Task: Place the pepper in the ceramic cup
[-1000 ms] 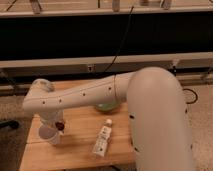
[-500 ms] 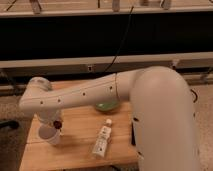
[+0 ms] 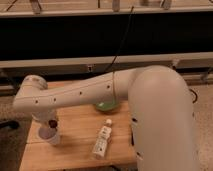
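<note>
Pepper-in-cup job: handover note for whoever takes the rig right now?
Gripper: down at the table's left end, directly over the ceramic cup.
Pepper: at the gripper, just above the cup's mouth; whether it is gripped cannot be seen.
Done: pepper is at the cup.
Left: get it inside the cup, then pull the arm away.
Nearby: white bottle lying mid-table, green dish partly hidden behind the arm.

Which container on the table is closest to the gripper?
The white ceramic cup, just beneath the gripper at the arm's end; the white bottle and green dish sit well away from it.
</note>
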`<state>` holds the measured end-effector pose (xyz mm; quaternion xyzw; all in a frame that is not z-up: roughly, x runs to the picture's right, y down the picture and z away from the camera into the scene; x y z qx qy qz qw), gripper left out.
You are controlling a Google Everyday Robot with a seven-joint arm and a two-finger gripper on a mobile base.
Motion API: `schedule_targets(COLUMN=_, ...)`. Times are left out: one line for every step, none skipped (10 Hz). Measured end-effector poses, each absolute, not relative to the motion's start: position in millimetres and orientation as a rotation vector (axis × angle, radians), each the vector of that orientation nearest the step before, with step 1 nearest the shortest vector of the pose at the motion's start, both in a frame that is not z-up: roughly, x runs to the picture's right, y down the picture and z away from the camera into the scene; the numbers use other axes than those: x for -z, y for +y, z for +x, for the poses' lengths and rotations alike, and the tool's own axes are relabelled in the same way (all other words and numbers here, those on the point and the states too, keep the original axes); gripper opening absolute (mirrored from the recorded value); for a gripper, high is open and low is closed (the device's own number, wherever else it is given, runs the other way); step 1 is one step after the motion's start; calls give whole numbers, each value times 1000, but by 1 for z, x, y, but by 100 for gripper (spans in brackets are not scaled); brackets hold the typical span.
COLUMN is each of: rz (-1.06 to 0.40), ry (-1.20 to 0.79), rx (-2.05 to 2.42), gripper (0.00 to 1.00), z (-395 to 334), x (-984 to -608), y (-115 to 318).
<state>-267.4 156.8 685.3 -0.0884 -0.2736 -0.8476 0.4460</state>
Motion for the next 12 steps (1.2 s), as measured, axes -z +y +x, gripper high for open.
schedule_targets(rz=-214, ry=-698, rx=2118, gripper=0, z=-279, x=-680, y=159)
schedule_targets(rz=-208, ry=-714, rx=2133, gripper=0, z=-289, x=-676, y=160)
schedule_targets(rz=-198, ry=-739, rx=2155, gripper=0, z=-303, x=-670, y=164)
schedule_targets(rz=-193, ry=-758, rx=2172, gripper=0, z=-308, x=-665, y=168)
schedule_targets(rz=-192, ry=-767, rx=2178, gripper=0, z=-309, x=-664, y=170)
schedule_targets(rz=-195, ry=-775, rx=2183, gripper=0, z=-310, x=-662, y=172)
schedule_targets(rz=-196, ry=-782, rx=2184, gripper=2, z=-310, x=-661, y=175)
schedule_targets(rz=-200, ry=-778, rx=2176, gripper=9, z=-306, x=-661, y=175)
schedule_targets(rz=-203, ry=-772, rx=2168, gripper=17, z=-303, x=-661, y=173)
schedule_targets(rz=-207, ry=-765, rx=2153, gripper=29, z=-296, x=-660, y=172)
schedule_targets(rz=-210, ry=-757, rx=2142, gripper=37, z=-291, x=-661, y=170)
schedule_targets(rz=-213, ry=-751, rx=2131, gripper=49, z=-286, x=-661, y=168)
